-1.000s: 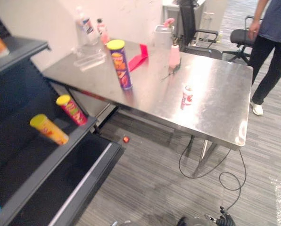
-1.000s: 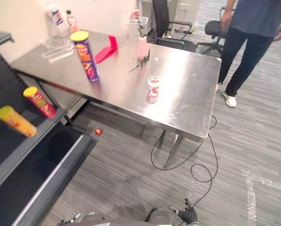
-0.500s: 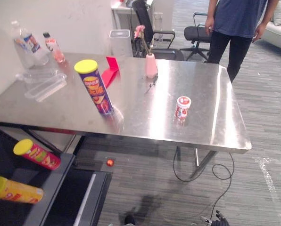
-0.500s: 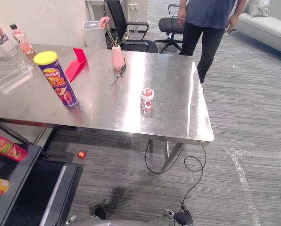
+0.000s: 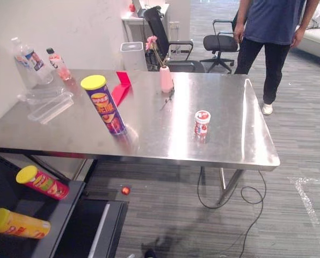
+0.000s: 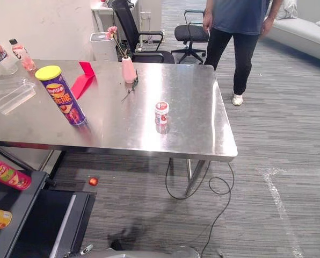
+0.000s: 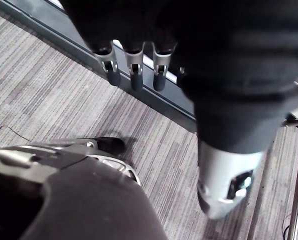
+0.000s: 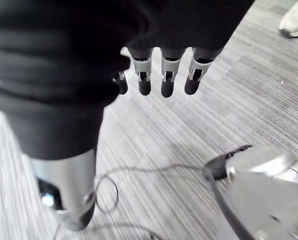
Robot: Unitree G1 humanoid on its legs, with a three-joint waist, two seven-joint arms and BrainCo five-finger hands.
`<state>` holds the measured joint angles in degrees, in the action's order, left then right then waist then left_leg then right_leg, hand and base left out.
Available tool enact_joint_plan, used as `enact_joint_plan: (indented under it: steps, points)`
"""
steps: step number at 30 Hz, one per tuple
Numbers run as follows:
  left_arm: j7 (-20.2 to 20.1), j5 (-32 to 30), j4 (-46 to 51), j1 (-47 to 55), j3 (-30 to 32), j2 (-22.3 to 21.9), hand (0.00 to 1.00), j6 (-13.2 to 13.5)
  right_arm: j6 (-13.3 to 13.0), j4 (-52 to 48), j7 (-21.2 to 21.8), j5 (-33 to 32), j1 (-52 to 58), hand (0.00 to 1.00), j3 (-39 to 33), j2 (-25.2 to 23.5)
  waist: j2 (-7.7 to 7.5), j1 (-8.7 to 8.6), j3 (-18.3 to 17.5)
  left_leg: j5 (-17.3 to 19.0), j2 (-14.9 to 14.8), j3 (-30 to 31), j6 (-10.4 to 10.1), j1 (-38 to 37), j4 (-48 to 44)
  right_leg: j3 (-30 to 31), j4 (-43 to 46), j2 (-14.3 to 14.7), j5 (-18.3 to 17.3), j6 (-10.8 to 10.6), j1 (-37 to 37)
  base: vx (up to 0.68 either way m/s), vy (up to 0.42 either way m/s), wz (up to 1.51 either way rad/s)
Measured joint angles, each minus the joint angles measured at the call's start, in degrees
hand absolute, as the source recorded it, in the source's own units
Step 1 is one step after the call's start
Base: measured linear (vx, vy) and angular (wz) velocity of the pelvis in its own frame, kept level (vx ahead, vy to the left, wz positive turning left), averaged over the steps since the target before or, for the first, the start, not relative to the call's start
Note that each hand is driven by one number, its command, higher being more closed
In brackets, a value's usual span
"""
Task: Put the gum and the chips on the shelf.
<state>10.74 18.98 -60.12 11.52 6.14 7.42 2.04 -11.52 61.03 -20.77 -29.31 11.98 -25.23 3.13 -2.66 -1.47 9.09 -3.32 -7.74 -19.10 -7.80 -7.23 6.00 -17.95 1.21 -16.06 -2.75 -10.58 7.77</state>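
Note:
A tall purple chips can [image 5: 103, 105] with a yellow lid stands upright on the left half of the steel table [image 5: 235, 145]. The gum, a small white and red tub [image 5: 202, 122], stands nearer the table's right front. The dark shelf [image 5: 68, 207] is low at the left, with a red can [image 5: 42, 183] and a yellow can [image 5: 17, 224] standing on it. My left hand [image 7: 135, 75] hangs over the grey floor with straight fingers and holds nothing. My right hand [image 8: 169, 80] hangs the same way, open and empty. Both hands are far from the table.
A person [image 5: 270, 32] stands past the table's far right corner, with office chairs [image 5: 222, 43] behind. On the table are a pink vase [image 5: 166, 79], a red sheet [image 5: 120, 88], water bottles [image 5: 28, 59] and a clear tray [image 5: 47, 102]. A small red ball [image 5: 125, 190] lies on the floor.
The whole picture has swung round, so the camera has moved: the table now faces me squarely and less of the shelf shows. The can and the gum stand where they were.

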Motion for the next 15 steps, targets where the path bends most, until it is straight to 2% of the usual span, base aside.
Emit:
enact_joint_plan:
  steps: [2, 3, 5, 8, 12, 15]
  points:
    - [-0.4, -0.1, 1.9, 0.9, 1.6, 0.0, 0.00, -1.1, 0.6, -2.2, -2.5, -3.0, -0.8, 0.00, -8.1, 1.2, -0.79, 0.18, -0.1, 0.5, -0.1, -0.9, -0.4, -0.5, 0.0, 0.7, -0.7, 0.2, 0.4, 0.6, 0.4, 0.03, 0.017, -0.14]
    - [-0.7, -0.1, 2.2, 1.1, 2.1, 0.0, 0.00, -1.3, 0.8, -3.0, -2.9, -3.4, -1.2, 0.00, -10.0, 1.7, -0.98, 0.20, -0.1, 0.6, -0.1, -1.0, -0.4, -0.7, 0.0, 0.9, -0.9, 0.3, 0.5, 0.7, 0.5, 0.05, 0.029, -0.23]
    - [-1.6, -1.4, 3.2, 1.7, 3.4, 0.0, 0.00, -1.8, 1.2, -6.8, -4.4, -3.8, -3.0, 0.00, -16.9, 5.0, -1.60, 0.19, -0.3, 1.1, 0.0, -2.2, -0.3, -1.4, 0.0, 1.9, -1.2, 0.3, 0.6, 1.0, 0.6, 0.05, 0.036, -0.23]
    - [-2.3, -2.2, 3.8, 2.1, 3.6, 0.3, 0.00, -1.8, 1.1, -11.5, -6.6, -4.5, -5.4, 0.00, -21.6, 9.8, -2.15, 0.15, -0.6, 1.6, 0.0, -2.7, -0.4, -1.9, 0.0, 2.5, -1.2, 0.3, 0.5, 1.1, 0.5, 0.05, 0.019, -0.13]
    - [-2.4, -2.4, 4.2, 2.4, 3.7, 0.3, 0.00, -1.9, -0.7, -20.1, -8.1, -2.3, -8.9, 0.00, -23.7, 15.4, -2.03, 0.04, -1.1, 2.1, 0.0, -3.1, -0.7, -2.0, 0.0, 2.6, -1.2, 0.3, 0.2, 1.6, 0.3, 0.08, 0.012, -0.04]
    - [-2.4, -2.6, 5.1, 2.7, 3.1, 0.4, 0.00, -2.2, -1.4, -29.2, -8.6, 3.4, -11.8, 0.00, -19.8, 18.4, -1.83, -0.04, -1.6, 2.5, 0.0, -3.6, -0.6, -2.2, -0.3, 2.7, -1.2, 0.3, 0.3, 1.5, 0.1, 0.09, 0.011, -0.08]
